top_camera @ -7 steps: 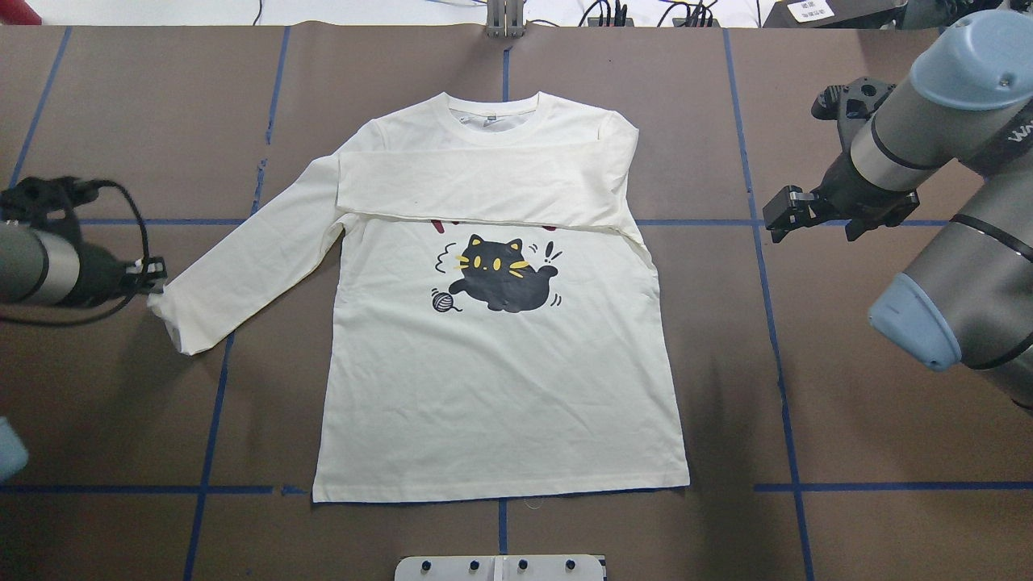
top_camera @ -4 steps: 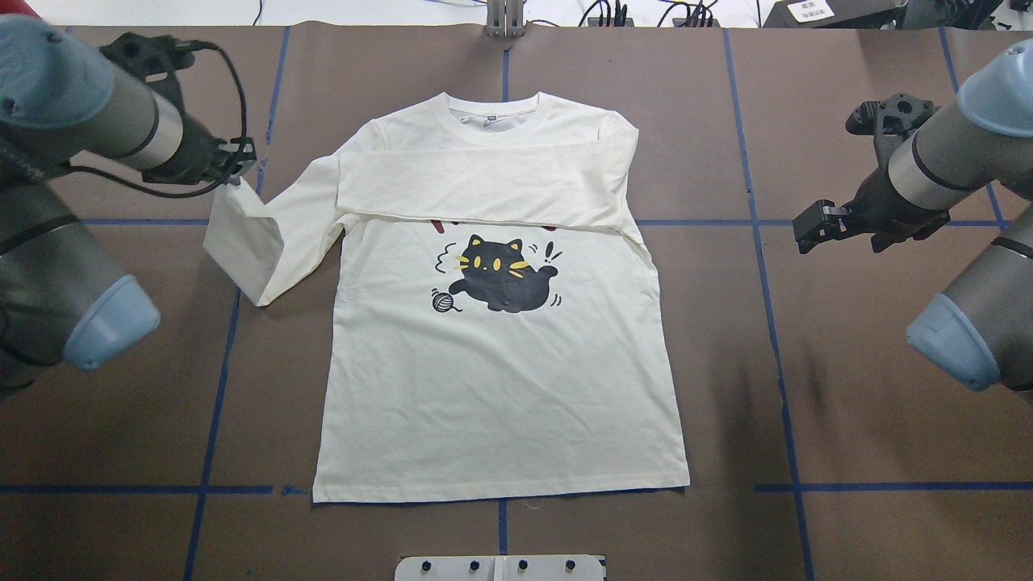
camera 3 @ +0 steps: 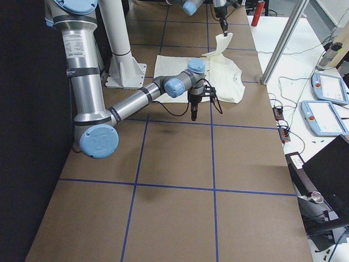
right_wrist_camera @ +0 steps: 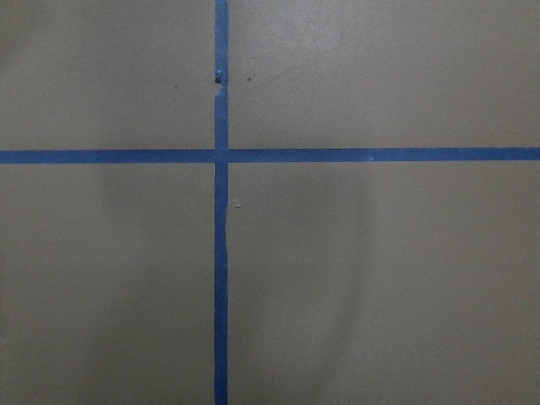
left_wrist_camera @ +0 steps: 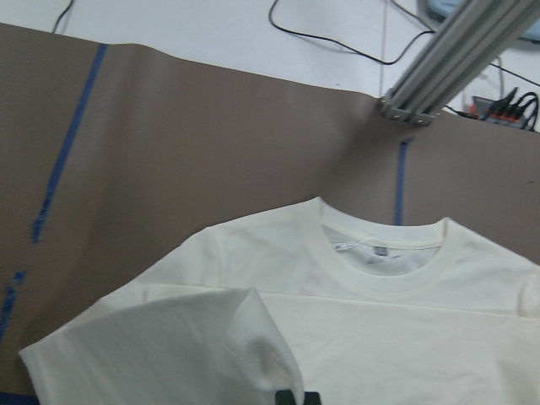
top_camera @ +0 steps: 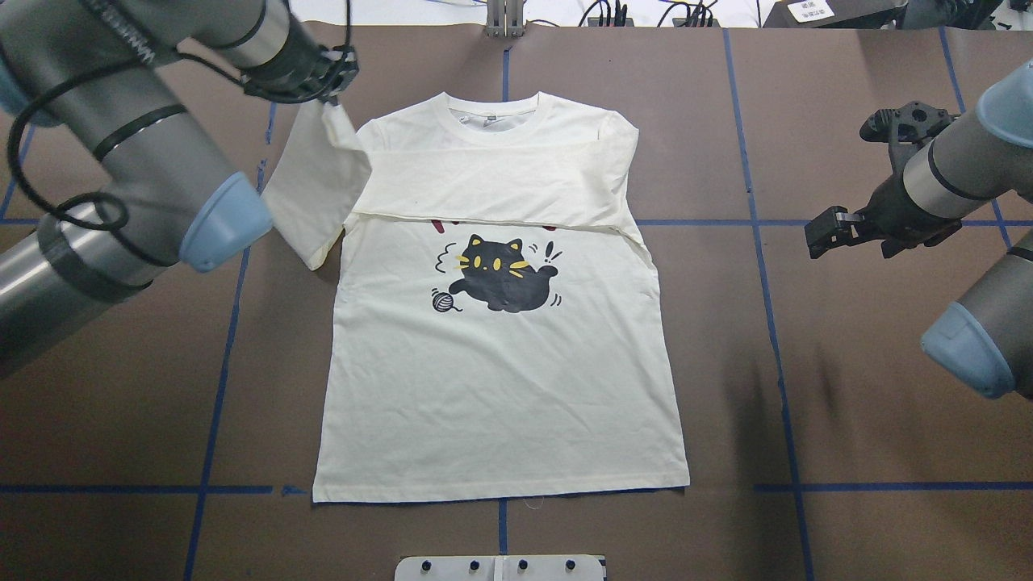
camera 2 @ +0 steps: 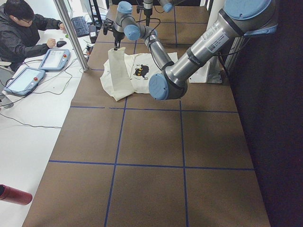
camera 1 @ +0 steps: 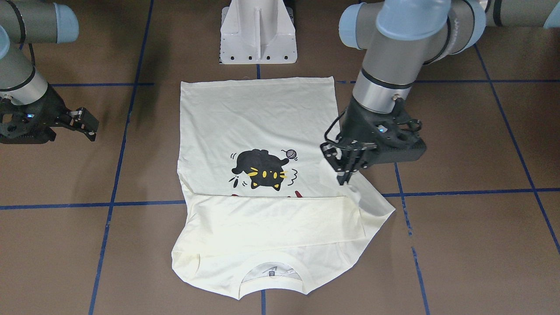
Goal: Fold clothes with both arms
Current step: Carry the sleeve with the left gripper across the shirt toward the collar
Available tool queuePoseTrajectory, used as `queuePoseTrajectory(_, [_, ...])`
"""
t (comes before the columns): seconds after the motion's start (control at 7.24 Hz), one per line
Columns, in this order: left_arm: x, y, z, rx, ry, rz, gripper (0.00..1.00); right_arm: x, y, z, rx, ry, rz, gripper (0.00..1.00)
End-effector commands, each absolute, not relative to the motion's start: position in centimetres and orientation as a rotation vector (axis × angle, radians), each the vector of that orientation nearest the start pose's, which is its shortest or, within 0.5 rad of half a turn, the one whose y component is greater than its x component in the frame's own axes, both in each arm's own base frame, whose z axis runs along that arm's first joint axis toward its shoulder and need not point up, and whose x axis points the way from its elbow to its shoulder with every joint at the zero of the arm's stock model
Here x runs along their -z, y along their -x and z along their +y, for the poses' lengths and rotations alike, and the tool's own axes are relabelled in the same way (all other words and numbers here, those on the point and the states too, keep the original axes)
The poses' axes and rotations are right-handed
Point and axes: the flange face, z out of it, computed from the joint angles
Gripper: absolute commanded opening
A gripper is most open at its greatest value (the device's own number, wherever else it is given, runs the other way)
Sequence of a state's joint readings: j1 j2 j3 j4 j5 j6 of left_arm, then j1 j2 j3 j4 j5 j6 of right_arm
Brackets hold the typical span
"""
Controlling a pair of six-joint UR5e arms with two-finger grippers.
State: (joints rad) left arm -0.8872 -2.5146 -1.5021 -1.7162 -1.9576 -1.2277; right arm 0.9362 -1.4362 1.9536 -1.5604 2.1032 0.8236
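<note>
Sleeve (top_camera: 311,190) of shirt (top_camera: 500,387) hangs from left gripper (top_camera: 329,98), clamped on cuff, above shoulder beside collar (top_camera: 492,121). Left arm stretched forward. Right gripper (top_camera: 817,236) fingers apart, well clear of shirt.

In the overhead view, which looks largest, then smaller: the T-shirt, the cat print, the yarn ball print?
T-shirt, largest
cat print
yarn ball print, smallest
Both prints lie on the T-shirt, so nearness changes nothing.

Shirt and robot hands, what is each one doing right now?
T-shirt: lying flat, cat print facing up.
Folded sleeve: laid across the chest.
Lifted sleeve: raised by its cuff.
Left gripper: shut on the lifted sleeve.
Right gripper: open, empty, off to the side of the shirt.
</note>
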Motion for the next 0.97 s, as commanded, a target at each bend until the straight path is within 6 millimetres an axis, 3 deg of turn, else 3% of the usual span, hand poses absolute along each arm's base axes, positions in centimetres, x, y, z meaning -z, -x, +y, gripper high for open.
queuePoseTrajectory(0.0, [-5.9,-47.4,-63.4,0.316,-0.233,1.13,0.0,-41.5,24.6,-47.4,-0.042,-0.035,-0.728,1.0])
queuePoseTrajectory(0.14, [-6.9,-50.0,-63.9,0.358,-0.213,1.125,0.0,-41.4,24.7,-47.4,-0.044,-0.034,-0.73,1.0])
queuePoseTrajectory(0.28, [-6.1,-55.8,-64.0,0.414,-0.219,1.107,0.0,-41.4,24.7,-47.4,-0.046,-0.033,-0.73,1.0])
queuePoseTrajectory(0.41, [-5.3,-61.7,-62.8,0.529,-0.192,1.137,0.0,-41.4,24.7,-47.4,-0.044,-0.034,-0.73,1.0])
queuePoseTrajectory(0.55, [-4.7,-63.8,-61.7,0.534,-0.231,1.175,0.99,-41.3,24.8,-47.6,-0.045,-0.034,-0.731,1.0])
queuePoseTrajectory(0.83, [-4.6,-64.3,-60.9,0.42,-0.298,1.182,1.0,-41.0,25.2,-47.7,-0.051,-0.021,-0.745,1.0])
